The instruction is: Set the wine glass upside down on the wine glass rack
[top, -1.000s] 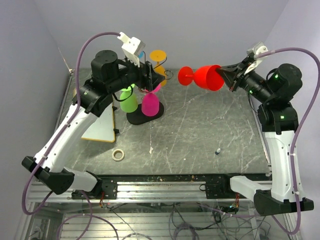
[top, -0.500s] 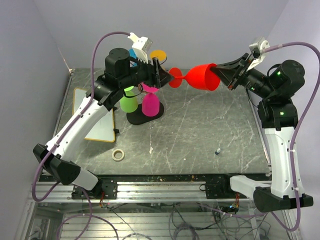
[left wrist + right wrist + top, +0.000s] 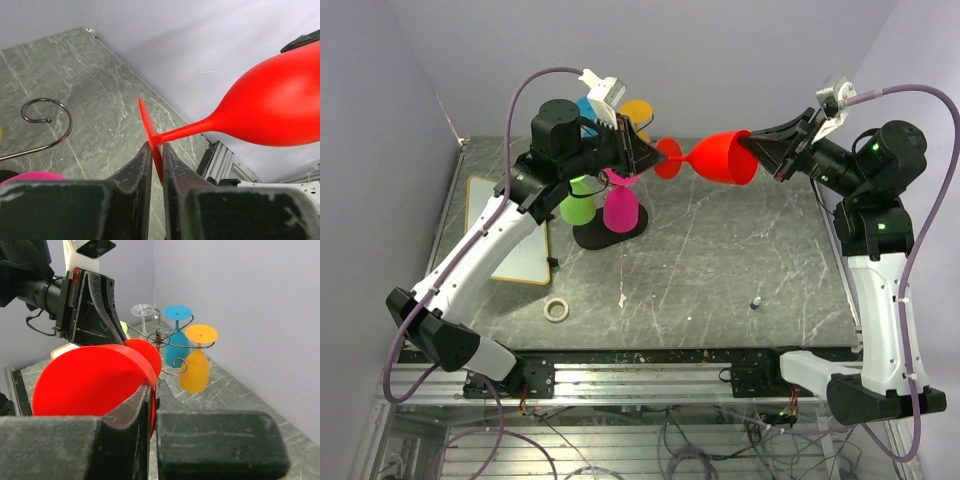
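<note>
The glass point(image 3: 725, 157) is red, and it is lying sideways up in the air over the back of the table point(image 3: 720, 260). It is hanging between my two grippers and is not on the rack point(image 3: 592, 238). Its flat foot is pointing toward my left arm and its open mouth toward my right arm.

My left gripper point(image 3: 645, 158) is pinching the foot. In my left wrist view, the thin foot of the glass point(image 3: 280, 110) is standing on edge between the fingers of that gripper point(image 3: 156, 146). The two fingers are almost together, one on each side of the foot.

My right gripper point(image 3: 752, 152) is pinching the rim of the bowl. In my right wrist view, the red wall of the glass point(image 3: 90, 380) is squeezed between the fingers of that gripper point(image 3: 152, 385), which are closed tight.

The rack is standing on the table just below my left gripper. A pink glass point(image 3: 620, 208) and a green glass point(image 3: 577, 203) are hanging upside down on its near side. A blue glass point(image 3: 176, 347) and an orange glass point(image 3: 195, 370) are hanging on the other side of the rack point(image 3: 158, 337). One wire curl point(image 3: 44, 99) is showing beside my left fingers.

Farther away, a tape roll point(image 3: 556, 309) is lying near the front of the table, and a white board point(image 3: 515, 240) is lying by the left edge.
</note>
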`<state>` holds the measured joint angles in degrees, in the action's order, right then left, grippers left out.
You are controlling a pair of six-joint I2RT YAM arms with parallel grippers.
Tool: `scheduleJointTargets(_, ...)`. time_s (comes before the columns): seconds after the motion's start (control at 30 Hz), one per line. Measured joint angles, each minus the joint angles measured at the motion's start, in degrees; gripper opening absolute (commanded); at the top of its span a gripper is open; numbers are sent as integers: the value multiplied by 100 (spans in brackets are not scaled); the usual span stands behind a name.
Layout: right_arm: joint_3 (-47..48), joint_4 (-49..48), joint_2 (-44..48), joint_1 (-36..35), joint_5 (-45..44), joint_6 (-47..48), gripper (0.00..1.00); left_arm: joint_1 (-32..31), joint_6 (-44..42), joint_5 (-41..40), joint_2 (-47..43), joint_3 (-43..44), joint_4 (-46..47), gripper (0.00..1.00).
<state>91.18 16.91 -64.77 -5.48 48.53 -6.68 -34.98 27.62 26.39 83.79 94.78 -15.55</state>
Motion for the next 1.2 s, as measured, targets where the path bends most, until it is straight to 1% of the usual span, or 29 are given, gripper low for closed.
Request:
scheduleJointTargets(0.07,-28,-33,9,0,9,-2,0,0,68,7,-31,-22,22,8)
scheduleJointTargets(0.13,-66,-59,24,-2,20,4,1,9,170,17,-66,-70,98,7)
scheduleJointTargets(0.17,-96,-72,39,-7,22,7,3,24,219,26,-79,-90,122,7)
scheduleJointTargets(0.27,-175,-76,92,-9,20,57,17,87,404,131,-136,-221,251,7)
scheduleJointTargets(0.4,-254,68,173,-17,-7,286,39,302,632,328,-208,-431,498,7)
scheduleJointTargets(0.5,-280,216,225,-15,-74,551,52,450,616,380,-271,-485,496,7)
scheduleJointTargets(0.67,-348,529,374,-15,-243,1073,65,691,282,337,-522,-485,348,7)
scheduleJointTargets(0.9,-522,997,535,-15,-470,1843,80,1154,-177,94,-1047,-501,205,7)
scheduleJointTargets(1.03,-1071,1132,769,-13,-710,2323,83,1495,-476,-85,-1403,-710,149,7)
scheduleJointTargets(1.2,-2063,1158,940,-13,-973,2855,83,1631,-1266,-603,-1679,-662,-205,7)
